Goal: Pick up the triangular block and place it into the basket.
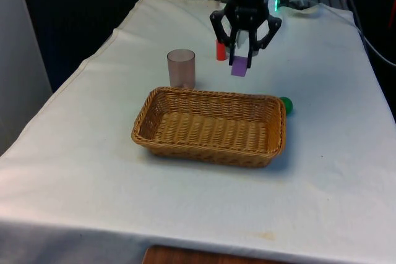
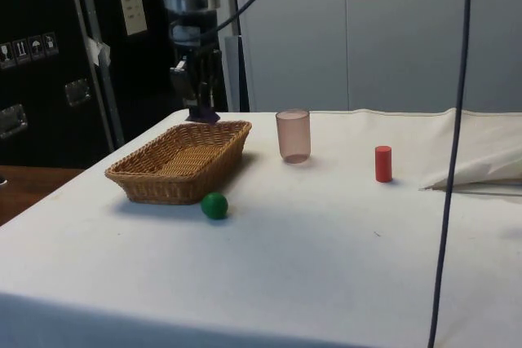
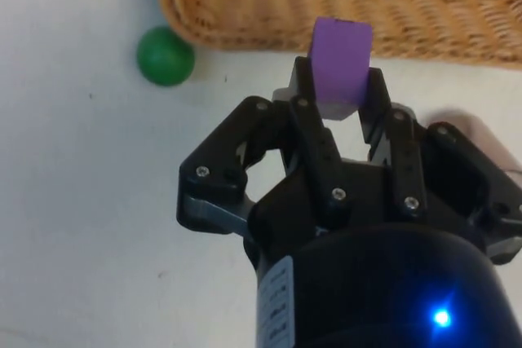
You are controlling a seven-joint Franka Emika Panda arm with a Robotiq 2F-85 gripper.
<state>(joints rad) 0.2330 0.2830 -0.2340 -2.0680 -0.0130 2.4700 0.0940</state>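
The gripper (image 1: 242, 60) is closed on a purple block (image 1: 239, 66), with one finger pressed against each of two opposite faces; the block protrudes beyond the fingertips (image 3: 303, 79), as the wrist view confirms. Gripper and block are raised clear of the white cloth (image 1: 185, 202). The basket (image 1: 154, 100), a shallow wicker tray with nothing visible in it, lies on the cloth just below and ahead of the gripper; in the front view the block hangs above the cloth slightly beyond the basket's far rim, and in the side view it (image 2: 202, 116) sits over the basket's far end (image 2: 232, 126). A translucent brown cup (image 1: 181, 68) stands upright to the gripper's side, at the front view's left, near the basket's far rim but apart from it. A red cylinder (image 1: 220, 49) stands upright well behind the gripper. A green ball (image 1: 286, 105) rests on the cloth beside the basket's far corner, at the front view's right.
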